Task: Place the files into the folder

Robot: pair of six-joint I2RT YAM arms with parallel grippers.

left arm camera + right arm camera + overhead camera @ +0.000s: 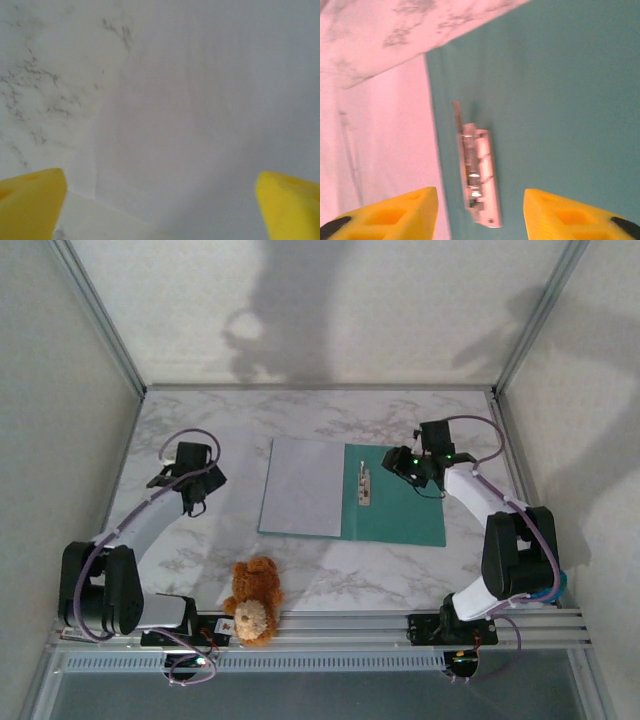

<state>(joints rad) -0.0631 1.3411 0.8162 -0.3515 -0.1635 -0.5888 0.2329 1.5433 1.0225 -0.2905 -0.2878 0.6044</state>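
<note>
- I see the folder lying open and flat mid-table. Its teal right half is bare apart from a metal clip by the spine.
- The files lie on the left half, with a thin teal edge showing along their near side.
- My left gripper sits over a thin pale sheet on the table, just beside the files' left edge, its yellow fingers spread wide.
- My right gripper hangs over the teal half's far right part, fingers apart and holding nothing.
- A teddy bear sits at the near edge, apart from the folder.

Marble tabletop, pale walls on 3 sides, alu rail at near edge, shadows on back wall.
</note>
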